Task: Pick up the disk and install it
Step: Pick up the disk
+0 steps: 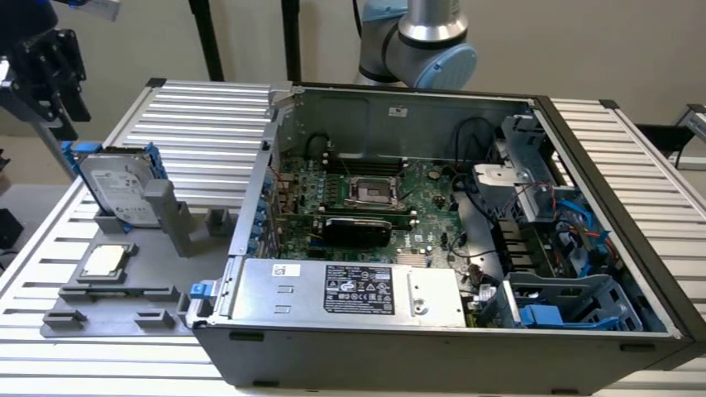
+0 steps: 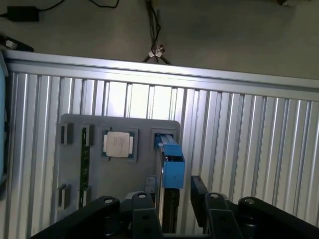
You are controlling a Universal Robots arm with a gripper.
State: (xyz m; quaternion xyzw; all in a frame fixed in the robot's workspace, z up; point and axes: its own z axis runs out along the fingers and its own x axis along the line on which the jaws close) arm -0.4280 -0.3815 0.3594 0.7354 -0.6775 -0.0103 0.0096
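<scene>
A ribbed aluminium tabletop (image 1: 198, 107) carries an open steel computer case (image 1: 617, 165). By its edge at the exterior view's left sits a matte grey holder (image 1: 121, 306). The disk (image 1: 116, 186), smooth metal in blue plastic, stands upright in the holder's slot. The gripper (image 2: 172, 204) hangs above it, spread and empty. A clean grip likely needs it centred squarely over the thin edge.

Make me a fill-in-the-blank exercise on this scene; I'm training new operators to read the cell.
1. The disk stands ____ in the grey fixture, clipped in a blue frame.
2. The CPU chip lies ____ on that same fixture.
3. The gripper hangs ____ the disk, fingers apart, holding nothing.
4. The computer case has its side ____, so the motherboard shows.

Missing words: upright; flat; above; open.
</scene>
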